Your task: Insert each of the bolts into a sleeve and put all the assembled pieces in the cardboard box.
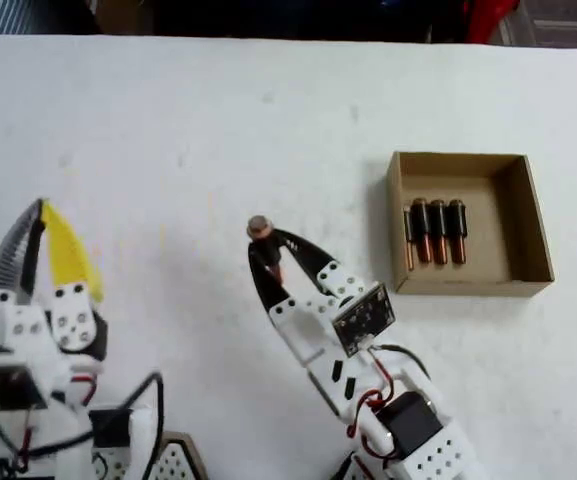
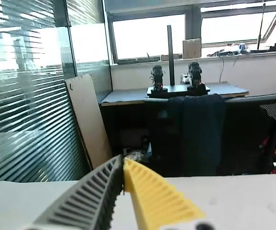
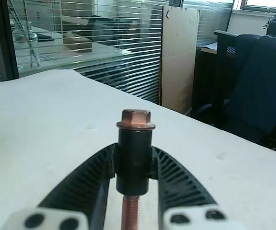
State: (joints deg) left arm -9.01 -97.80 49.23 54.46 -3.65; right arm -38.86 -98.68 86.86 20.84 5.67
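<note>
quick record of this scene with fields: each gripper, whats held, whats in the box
left gripper: shut, holding nothing, above the table's left side
right gripper: shut on the sleeve
sleeve: black, upright, bolt through it
bolt: copper, hex head above the sleeve, thread showing below
cardboard box: open top, on the table, apart from the right gripper
assembled pieces: lying side by side in the box's left part
</note>
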